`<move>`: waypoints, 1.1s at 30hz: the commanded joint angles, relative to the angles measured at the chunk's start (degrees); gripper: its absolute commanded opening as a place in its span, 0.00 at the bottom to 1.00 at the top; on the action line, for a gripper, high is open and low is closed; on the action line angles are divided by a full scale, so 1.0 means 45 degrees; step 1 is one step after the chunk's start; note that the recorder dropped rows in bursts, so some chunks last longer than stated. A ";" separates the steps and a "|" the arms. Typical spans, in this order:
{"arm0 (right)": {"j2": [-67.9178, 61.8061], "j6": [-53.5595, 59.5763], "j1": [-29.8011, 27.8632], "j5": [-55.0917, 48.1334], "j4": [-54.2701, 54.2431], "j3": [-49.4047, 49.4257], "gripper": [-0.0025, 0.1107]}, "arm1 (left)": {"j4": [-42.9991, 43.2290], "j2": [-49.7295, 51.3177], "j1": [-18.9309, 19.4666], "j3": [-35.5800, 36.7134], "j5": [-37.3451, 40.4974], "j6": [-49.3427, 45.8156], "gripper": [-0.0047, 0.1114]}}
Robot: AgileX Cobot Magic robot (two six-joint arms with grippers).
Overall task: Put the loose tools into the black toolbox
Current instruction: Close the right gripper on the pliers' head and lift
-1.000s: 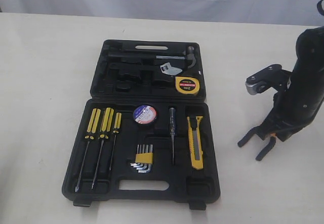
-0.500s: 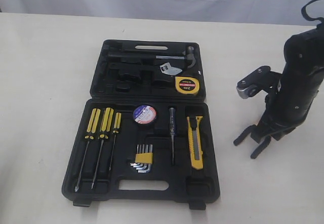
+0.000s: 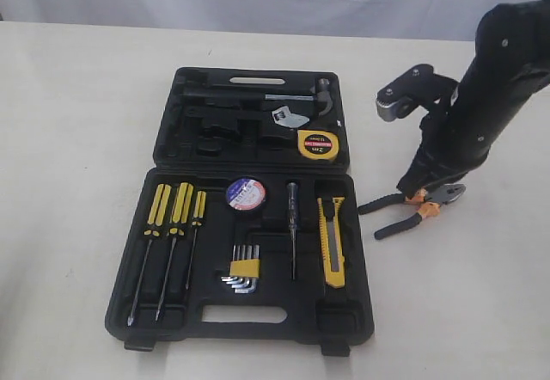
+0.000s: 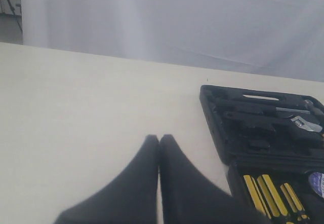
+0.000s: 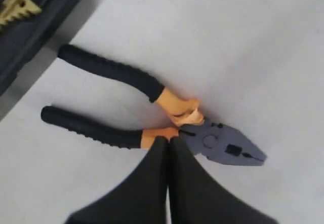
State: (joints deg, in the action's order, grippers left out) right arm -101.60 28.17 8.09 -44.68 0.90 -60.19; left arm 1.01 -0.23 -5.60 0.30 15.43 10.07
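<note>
The pliers with black-orange handles lie on the table just right of the open black toolbox, handles pointing at it. My right gripper is shut, and its tips are in the air above the orange part of one handle by the grey head; nothing sits between the fingers. The yellow tape measure lies in the far half of the box. The tape roll and utility knife lie in the near half. My left gripper is shut over bare table beside the toolbox.
Three yellow-handled screwdrivers, hex keys and a thin tester fill near-half slots. A hammer and a wrench lie in the far half. Bare table lies right of the pliers. A pale curtain backs the table.
My right arm has swung left and risen. The pliers have shifted left toward the toolbox with it, and their grey head now shows on the table.
</note>
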 commanded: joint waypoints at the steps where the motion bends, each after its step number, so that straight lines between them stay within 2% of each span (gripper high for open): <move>1: 0.0929 0.3027 0.0011 -0.1061 -0.0199 -0.0451 0.02 | 0.0061 0.0051 -0.0073 -0.0067 0.0011 -0.0005 0.04; 5: 0.1604 0.3700 0.0011 -0.1752 -0.0635 -0.0530 0.02 | 0.0061 0.0051 -0.0073 -0.0067 0.0011 -0.0005 0.04; 17: 0.3425 0.3648 0.0011 -0.3853 -0.1247 -0.0530 0.02 | 0.0061 0.0051 -0.0073 -0.0067 0.0011 -0.0005 0.04; 28: 0.3433 0.3742 0.0011 -0.3809 -0.1188 -0.0530 0.02 | 0.0061 0.0051 -0.0073 -0.0067 0.0011 -0.0005 0.04; 33: 0.3361 0.6478 0.0011 -0.3709 -0.1234 -0.0530 0.02 | 0.0061 0.0051 -0.0073 -0.0067 0.0011 -0.0005 0.04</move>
State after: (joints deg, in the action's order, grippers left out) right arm -86.55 53.11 8.09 -61.46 -4.23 -62.42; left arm 1.01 -0.23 -5.60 0.30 15.43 10.07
